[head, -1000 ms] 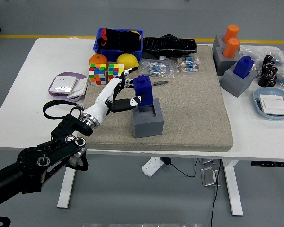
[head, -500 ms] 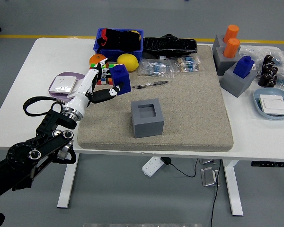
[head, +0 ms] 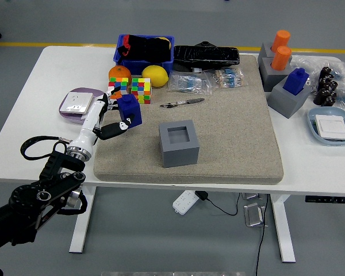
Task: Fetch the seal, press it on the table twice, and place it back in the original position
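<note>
2 blue seals point(head: 129, 110), 2 orange seals point(head: 282, 40), 4 gray holders point(head: 179, 143), 2 puzzle cubes point(head: 141, 89), 1 pen point(head: 181, 103).

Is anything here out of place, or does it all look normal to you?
One thing: the grey holder mid-mat sits empty, because the left hand holds its blue seal over the mat's left edge. Nothing looks spilled or damaged.

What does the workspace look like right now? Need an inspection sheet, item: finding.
Surface: white table with a grey mat over its middle.
Job's things: blue seal held in the left hand over the mat's left edge; its grey holder stands empty.
Clutter: two puzzle cubes, orange, lemon, blue bin, pen, spare seals in holders.
Grippers: left hand grasps the seal; right not in view.
Cables: black loop by the left wrist.
Surroundings: grey floor, power strip under the table.
</note>
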Robot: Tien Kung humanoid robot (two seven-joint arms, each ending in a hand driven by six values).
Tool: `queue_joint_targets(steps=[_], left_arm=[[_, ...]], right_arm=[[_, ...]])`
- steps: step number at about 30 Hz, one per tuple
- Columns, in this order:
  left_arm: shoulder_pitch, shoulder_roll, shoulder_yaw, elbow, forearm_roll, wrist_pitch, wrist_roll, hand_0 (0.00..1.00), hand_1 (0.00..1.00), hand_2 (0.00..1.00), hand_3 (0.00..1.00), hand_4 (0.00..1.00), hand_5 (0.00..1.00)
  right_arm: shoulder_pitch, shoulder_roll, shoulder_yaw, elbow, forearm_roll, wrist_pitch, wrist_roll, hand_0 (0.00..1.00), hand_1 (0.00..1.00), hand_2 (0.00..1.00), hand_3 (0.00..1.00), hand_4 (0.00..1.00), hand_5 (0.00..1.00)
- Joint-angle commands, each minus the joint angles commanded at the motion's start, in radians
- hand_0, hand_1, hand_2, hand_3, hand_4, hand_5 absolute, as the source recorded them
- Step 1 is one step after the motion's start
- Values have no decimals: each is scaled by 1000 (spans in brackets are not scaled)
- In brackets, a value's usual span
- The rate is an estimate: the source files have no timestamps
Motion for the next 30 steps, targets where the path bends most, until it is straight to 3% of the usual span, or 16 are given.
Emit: queue_joint_targets(steps=[14,30], left_arm=[[16,-27,76,91,-79,23,-56,890,579,467,920,630,2],[27,-39,114,129,-116,19,-74,886,581,466,915,638,2]], right_arm=[[-1,1,-6,3,6,2,0,787,702,682,641,760,539],[-5,3,-7,3,9,3,1,786,700,682,641,761,537]])
